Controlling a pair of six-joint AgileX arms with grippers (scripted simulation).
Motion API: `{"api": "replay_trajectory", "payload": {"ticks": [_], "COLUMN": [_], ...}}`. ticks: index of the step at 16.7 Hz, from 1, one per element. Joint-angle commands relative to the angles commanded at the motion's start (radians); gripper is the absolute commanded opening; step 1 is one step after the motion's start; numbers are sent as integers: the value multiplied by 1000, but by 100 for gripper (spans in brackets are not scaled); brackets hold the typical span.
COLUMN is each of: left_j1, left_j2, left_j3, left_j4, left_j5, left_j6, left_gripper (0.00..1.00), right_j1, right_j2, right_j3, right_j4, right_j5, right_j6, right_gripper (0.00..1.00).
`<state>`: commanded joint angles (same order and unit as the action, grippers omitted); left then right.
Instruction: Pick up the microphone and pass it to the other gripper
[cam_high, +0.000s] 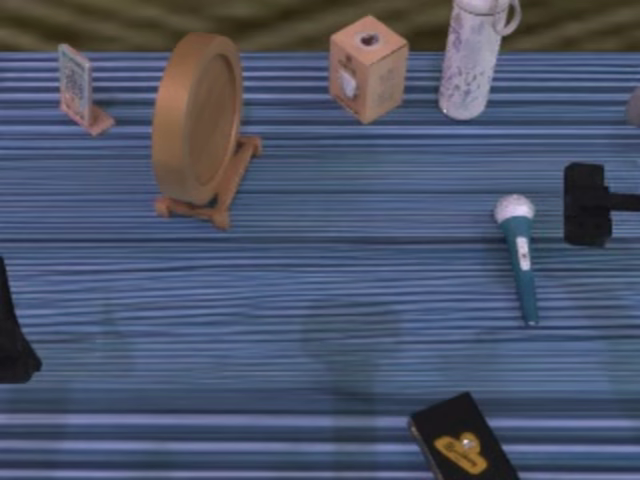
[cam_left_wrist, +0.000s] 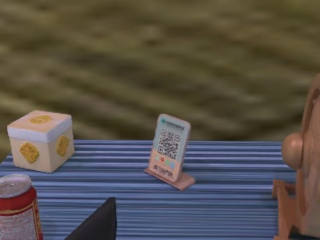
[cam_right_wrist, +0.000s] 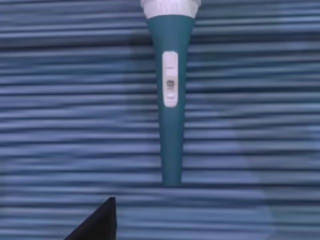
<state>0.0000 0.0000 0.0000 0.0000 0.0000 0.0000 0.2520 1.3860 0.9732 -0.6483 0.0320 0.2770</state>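
A blue striped table (cam_high: 300, 300) stretched under everything. The microphone (cam_high: 520, 255) lay flat on it, white head toward the tall white speckled bottle (cam_high: 472, 55) standing well beyond it, teal handle pointing away from that bottle. Nothing touched it. The right gripper (cam_high: 587, 205) hung beside the microphone's head, on the side away from the round wooden stand (cam_high: 198, 125); whether its fingers were spread could not be told. The left gripper (cam_high: 12, 335) sat at the table's edge, far from the microphone, equally unreadable.
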Motion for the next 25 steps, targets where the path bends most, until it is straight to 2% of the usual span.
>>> {"api": "replay_trajectory", "payload": {"ticks": [4,7,15,25], "left_j1": [0,0,0,0], "left_j2": [0,0,0,0], "left_j3": [0,0,0,0], "left_j4": [0,0,0,0], "left_j5": [0,0,0,0], "left_j6": [0,0,0,0], "left_gripper": [100,100,100,100], "right_j1": [58,88,95,91], "right_j2": [333,487,545,760], "right_j3": [219,325,362,248], "right_j4": [-145,-215,-237,93], "right_j5": [6,7,6,7], "right_j6": [62,92,102,98], "right_gripper": [100,100,100,100]}}
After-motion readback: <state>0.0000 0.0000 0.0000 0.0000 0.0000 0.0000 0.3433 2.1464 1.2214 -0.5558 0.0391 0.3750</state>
